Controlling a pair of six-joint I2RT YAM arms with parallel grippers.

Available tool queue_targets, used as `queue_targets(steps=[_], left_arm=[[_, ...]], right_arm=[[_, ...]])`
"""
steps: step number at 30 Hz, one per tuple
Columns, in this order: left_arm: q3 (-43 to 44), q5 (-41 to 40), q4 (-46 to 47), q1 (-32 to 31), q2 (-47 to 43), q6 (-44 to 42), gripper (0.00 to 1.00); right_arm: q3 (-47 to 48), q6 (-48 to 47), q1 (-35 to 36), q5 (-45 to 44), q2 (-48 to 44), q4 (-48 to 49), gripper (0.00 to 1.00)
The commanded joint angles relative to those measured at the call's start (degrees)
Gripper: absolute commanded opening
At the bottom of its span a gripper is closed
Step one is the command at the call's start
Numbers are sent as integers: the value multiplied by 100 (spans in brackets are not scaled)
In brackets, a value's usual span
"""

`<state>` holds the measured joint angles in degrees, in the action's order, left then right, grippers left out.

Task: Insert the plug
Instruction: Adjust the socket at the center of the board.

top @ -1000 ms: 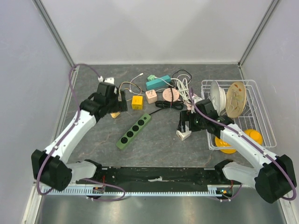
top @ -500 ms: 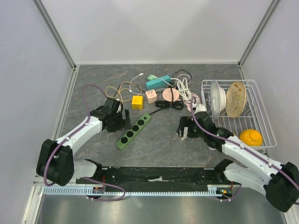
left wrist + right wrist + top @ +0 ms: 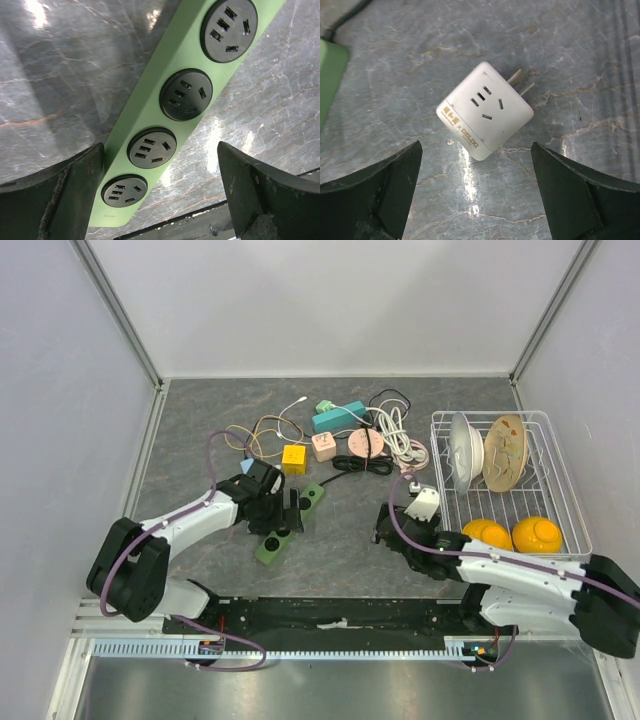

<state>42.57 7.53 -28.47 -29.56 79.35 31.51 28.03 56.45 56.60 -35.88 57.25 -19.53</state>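
Observation:
The plug (image 3: 485,117) is a white cube adapter with two metal prongs, lying on the grey table with its socket face up. My right gripper (image 3: 475,150) hangs open just above it, one finger on each side, touching nothing. The green power strip (image 3: 170,115) lies diagonally and shows several round black sockets. My left gripper (image 3: 160,150) is open over the strip's near end, with its left finger by the strip's edge. From above, the left gripper (image 3: 283,512) covers the middle of the strip (image 3: 270,548). The right gripper (image 3: 383,528) hides the plug.
A white wire dish rack (image 3: 560,530) at the right holds plates and yellow bowls. Behind the strip lie a yellow cube (image 3: 293,458), a pink cube (image 3: 323,446), a teal box (image 3: 338,417), a pink disc (image 3: 365,443) and coiled cables (image 3: 400,430). The strip's far end (image 3: 327,75) and black cord show left of the plug.
The left gripper swung right and toward the near edge, ending over the power strip. The right arm folded down and drew nearer over the plug. Both grippers stayed open.

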Motion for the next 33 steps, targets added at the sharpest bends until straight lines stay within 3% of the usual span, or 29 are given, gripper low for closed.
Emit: queue_targets(steps=[1,14,23,29,33], left_arm=[[85,398,342,-348,71,593,99],[340,557,474,-762,37,954,99],[305,135,78,-753,-728,848,99],[375,-32,26,-744,-1114,805,99],[393,-24,17,-709,-1334,673,99]], right_arm=[[562,1210,343,-1087,663,-463,98],[1081,2432,449,-1782,2350,-446,90],[1292,2354,484,-2046,2958,-446,79],[1363,1994,475,-2265,3011,-298,59],[1215,479,527,-2187,2748,395,24]])
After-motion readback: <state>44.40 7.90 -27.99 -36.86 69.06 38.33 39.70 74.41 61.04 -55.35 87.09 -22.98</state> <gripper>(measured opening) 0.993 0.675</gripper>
